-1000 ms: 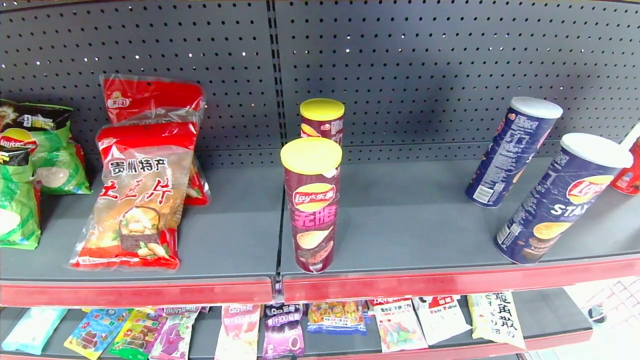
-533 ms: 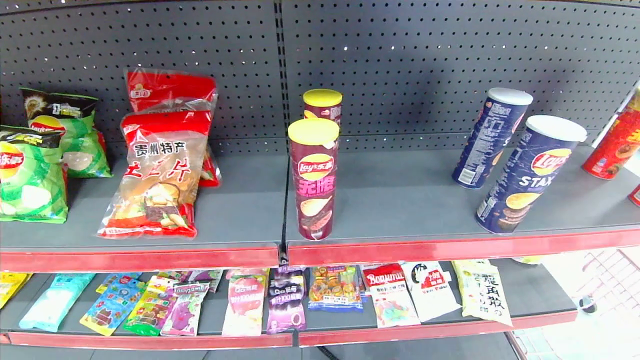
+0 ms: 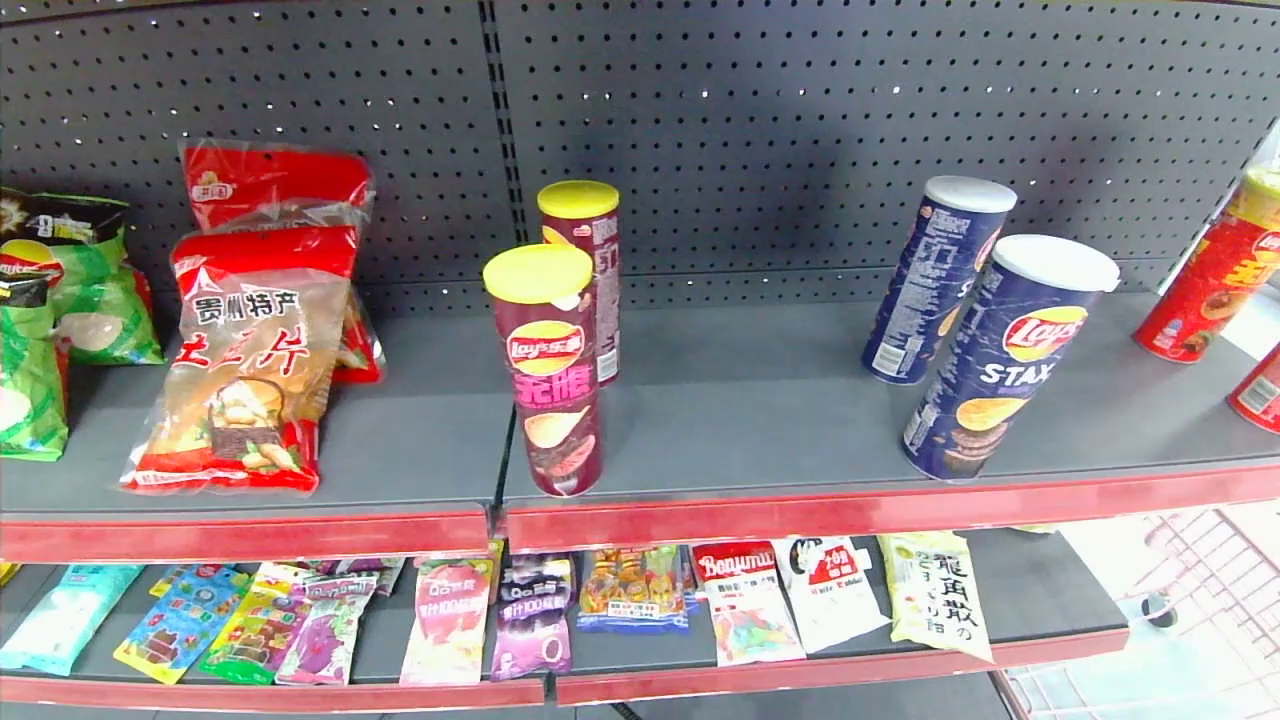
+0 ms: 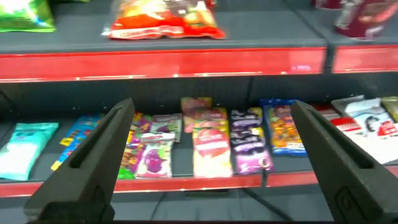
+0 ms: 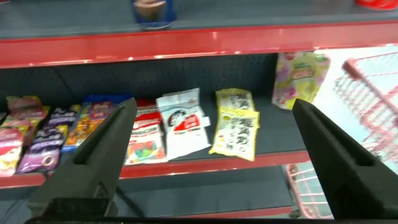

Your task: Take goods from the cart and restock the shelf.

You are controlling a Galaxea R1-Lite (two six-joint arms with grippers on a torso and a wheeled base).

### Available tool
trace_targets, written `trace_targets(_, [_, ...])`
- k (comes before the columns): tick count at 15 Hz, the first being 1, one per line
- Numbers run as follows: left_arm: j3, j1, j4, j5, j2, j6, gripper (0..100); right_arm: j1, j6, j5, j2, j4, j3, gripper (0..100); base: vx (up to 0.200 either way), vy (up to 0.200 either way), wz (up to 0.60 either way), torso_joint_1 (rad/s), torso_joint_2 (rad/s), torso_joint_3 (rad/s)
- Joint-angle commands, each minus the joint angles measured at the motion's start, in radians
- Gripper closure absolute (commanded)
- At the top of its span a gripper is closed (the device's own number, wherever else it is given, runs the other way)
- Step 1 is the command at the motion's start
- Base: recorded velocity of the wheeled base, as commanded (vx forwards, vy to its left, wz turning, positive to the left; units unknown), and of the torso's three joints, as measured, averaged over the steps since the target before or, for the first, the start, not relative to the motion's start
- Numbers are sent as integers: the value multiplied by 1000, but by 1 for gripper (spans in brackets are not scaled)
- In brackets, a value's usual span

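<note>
The grey upper shelf point(image 3: 800, 400) carries two maroon chip cans with yellow lids point(image 3: 548, 370), two dark blue cans with white lids point(image 3: 1000, 360) and red cans point(image 3: 1200, 290) at its right end. A pink wire cart point(image 3: 1210, 590) stands at the lower right, and the cart point(image 5: 370, 87) also appears beside the shelf end in the right wrist view. My left gripper point(image 4: 211, 168) is open and holds nothing, facing the lower shelf's candy packets point(image 4: 211, 143). My right gripper point(image 5: 211, 162) is open too, nothing in it, facing white and yellow packets point(image 5: 205, 124).
Red potato-chip bags point(image 3: 245, 360) and green bags point(image 3: 40, 330) fill the upper shelf's left part. Bare shelf lies between the maroon and blue cans. The lower shelf point(image 3: 1060, 600) holds a row of flat snack packets point(image 3: 640, 600). Red price rails edge both shelves.
The head camera has drawn back from the shelf and turned right: the whole picture shifted left, more of the lower shelf shows, and more of the pink cart does too. The goods stayed put.
</note>
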Motion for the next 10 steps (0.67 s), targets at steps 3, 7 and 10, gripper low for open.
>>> trace_targets(3, [0,0,0,0,0,0,0,0,0,0,0,0,0,0,0,-200,0,4,1,1])
trace_targets(7, [0,0,0,0,0,0,0,0,0,0,0,0,0,0,0,-200,0,-1,1,6])
trace_targets(10, [0,0,0,0,0,0,0,0,0,0,0,0,0,0,0,-200,0,1,2,2])
